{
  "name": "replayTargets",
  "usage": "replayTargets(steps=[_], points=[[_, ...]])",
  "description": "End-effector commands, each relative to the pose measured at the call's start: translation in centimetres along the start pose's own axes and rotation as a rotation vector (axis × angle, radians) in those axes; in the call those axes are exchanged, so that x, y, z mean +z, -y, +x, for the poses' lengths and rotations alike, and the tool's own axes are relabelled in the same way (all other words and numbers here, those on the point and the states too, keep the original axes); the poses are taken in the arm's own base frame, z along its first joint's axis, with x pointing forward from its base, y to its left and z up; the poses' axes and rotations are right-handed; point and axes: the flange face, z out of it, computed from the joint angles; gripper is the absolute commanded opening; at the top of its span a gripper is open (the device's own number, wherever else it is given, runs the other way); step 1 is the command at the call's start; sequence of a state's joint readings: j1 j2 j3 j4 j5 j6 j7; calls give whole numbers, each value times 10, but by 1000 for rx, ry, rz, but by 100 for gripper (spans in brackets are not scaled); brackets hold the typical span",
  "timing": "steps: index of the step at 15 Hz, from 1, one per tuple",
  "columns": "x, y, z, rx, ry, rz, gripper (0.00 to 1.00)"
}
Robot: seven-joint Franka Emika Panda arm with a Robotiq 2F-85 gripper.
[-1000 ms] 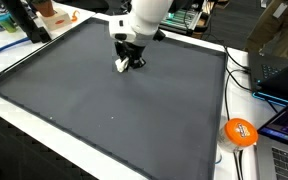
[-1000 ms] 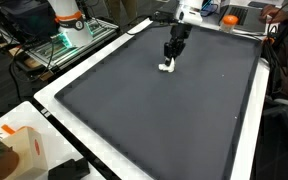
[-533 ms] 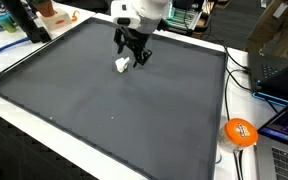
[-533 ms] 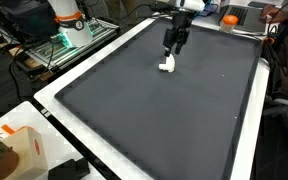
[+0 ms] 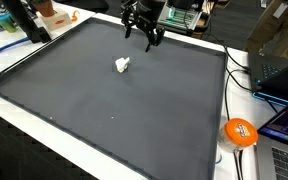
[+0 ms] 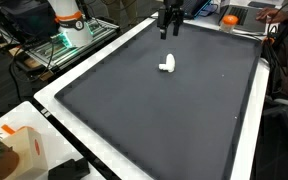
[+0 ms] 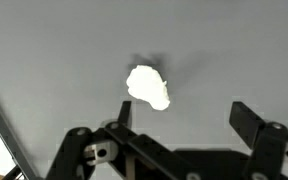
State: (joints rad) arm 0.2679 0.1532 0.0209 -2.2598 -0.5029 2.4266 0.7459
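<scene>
White lump [image 5: 122, 65], perhaps paper, on dark mat [image 5: 104, 110]; orange-lidded jar [image 5: 240, 131] well apart

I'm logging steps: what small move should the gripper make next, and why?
Probably draw straight up and away: the gripper hangs open above the white lump, which lies free on the dark mat, touching neither finger.

The small lump [image 5: 122, 65] on the mat [image 5: 104, 115] is plain white. The mat is an even dark grey without pattern, and the counter [image 6: 84, 60] edging it is white. The tool [image 5: 141, 38] is black. Beside the mat, a round object [image 5: 241, 131] is bright orange with a white mark.
</scene>
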Motion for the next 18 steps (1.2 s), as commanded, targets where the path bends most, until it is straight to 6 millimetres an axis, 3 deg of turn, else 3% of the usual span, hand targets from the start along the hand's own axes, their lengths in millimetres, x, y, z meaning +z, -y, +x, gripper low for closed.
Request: replayTargets(steps=[1, 12, 15, 16, 18], points=[[-10, -17, -40, 24, -95, 90, 100], [-24, -34, -91, 41, -430, 32, 100], [-5, -37, -101, 0, -411, 29, 100], [-17, -30, -89, 16, -430, 21, 100], [-9, -33, -95, 9, -412, 14, 100]])
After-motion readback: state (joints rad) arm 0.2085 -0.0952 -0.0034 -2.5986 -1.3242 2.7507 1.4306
